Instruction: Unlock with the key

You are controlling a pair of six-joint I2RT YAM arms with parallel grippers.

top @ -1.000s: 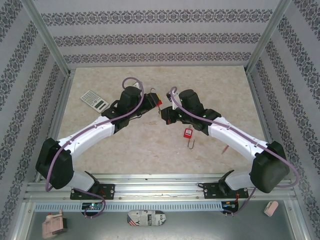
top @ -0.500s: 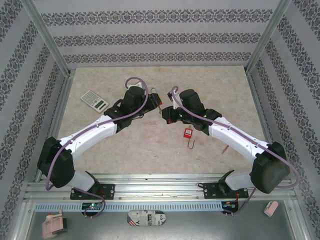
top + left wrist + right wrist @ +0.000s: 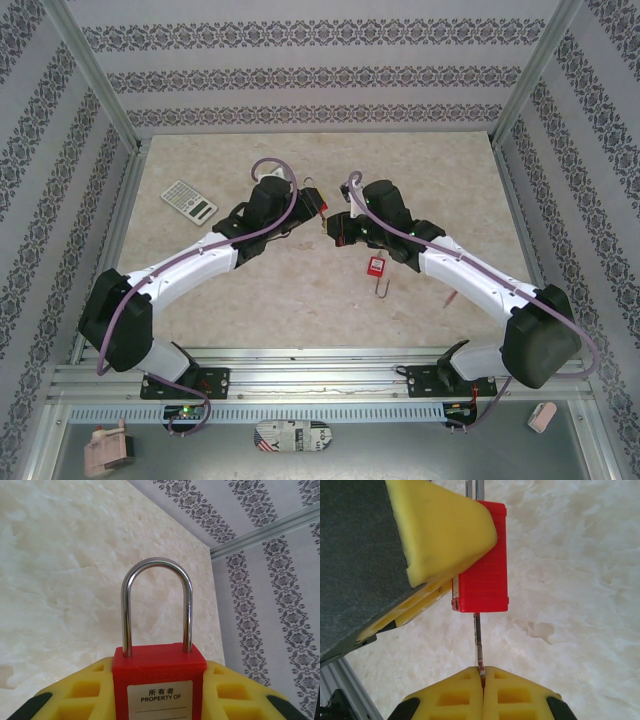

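The red plastic padlock with a steel shackle [image 3: 159,672] is held up off the marbled beige tabletop [image 3: 300,300], between the two arms. The left arm's jaws are clamped on its body, one yellow ribbed finger [image 3: 75,695] on each side. Both shackle legs sit down in the body, so it looks locked.

The right arm's jaws are shut tight on the thin metal key [image 3: 478,645]. Its blade runs up from their tips and appears to enter the underside of the padlock.

The main risk is the turn itself. Little of the key is pinched, so if the lock resists, the key may rotate between the pads instead of turning the cylinder. If the wrist's axis is not in line with the blade, the twist becomes a sideways load that could bend the slim blade or lever it out of the keyway.

The same torque acts on the smooth padlock body. If that grip gives, the padlock swivels or drops to the tabletop, where a second red padlock [image 3: 376,266] lies.
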